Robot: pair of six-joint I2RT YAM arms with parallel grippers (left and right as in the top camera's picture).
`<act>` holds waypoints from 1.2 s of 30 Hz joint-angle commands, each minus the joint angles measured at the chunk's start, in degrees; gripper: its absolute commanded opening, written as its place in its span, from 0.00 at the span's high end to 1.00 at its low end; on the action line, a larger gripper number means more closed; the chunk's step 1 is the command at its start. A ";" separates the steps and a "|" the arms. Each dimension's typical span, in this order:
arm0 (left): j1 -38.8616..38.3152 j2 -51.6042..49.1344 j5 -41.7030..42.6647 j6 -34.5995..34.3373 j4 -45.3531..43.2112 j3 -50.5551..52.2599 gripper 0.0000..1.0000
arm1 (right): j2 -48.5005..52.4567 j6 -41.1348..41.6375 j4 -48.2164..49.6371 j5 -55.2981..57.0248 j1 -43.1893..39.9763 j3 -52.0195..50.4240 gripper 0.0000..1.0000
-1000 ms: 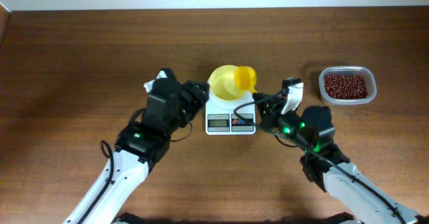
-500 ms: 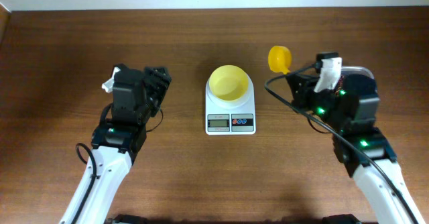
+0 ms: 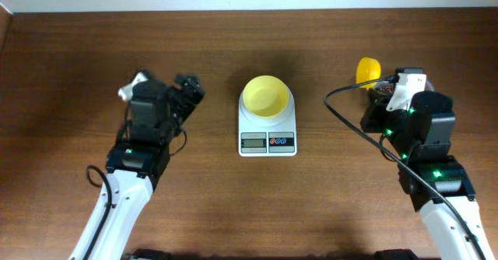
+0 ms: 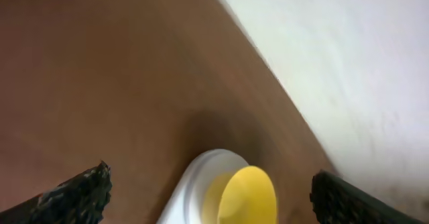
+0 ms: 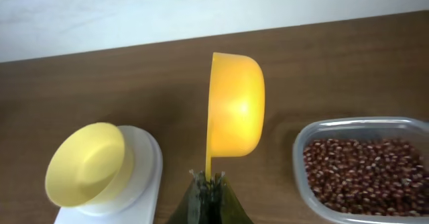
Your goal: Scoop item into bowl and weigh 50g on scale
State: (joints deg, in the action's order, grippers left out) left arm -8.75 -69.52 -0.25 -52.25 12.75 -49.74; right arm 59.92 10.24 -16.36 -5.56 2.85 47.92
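The pale-yellow bowl stands empty on the white scale at the table's middle. My left gripper is open, well left of the scale, holding nothing; its wrist view shows the bowl and scale ahead between wide-apart fingertips. My right gripper is shut on the handle of a small yellow scoop, held on edge above the table between the scale and the tub. The red-brown beans fill a clear tub to the scoop's right.
In the overhead view the right arm covers most of the bean tub at the far right. A pale wall runs along the table's far edge. Bare wooden tabletop surrounds the scale.
My right gripper has carried the scoop rightward, from over the bowl to beside the bean tub. My left gripper drew back left from the scale and opened wide.
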 commanded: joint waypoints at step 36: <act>-24.30 -17.09 2.80 48.87 26.27 -18.49 1.00 | 2.01 -0.79 -3.82 1.31 -3.34 3.52 0.96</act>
State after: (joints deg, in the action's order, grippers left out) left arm -28.03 -82.08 12.69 -4.05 39.64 -68.82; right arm 61.34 10.09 -20.25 -4.51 -0.14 49.71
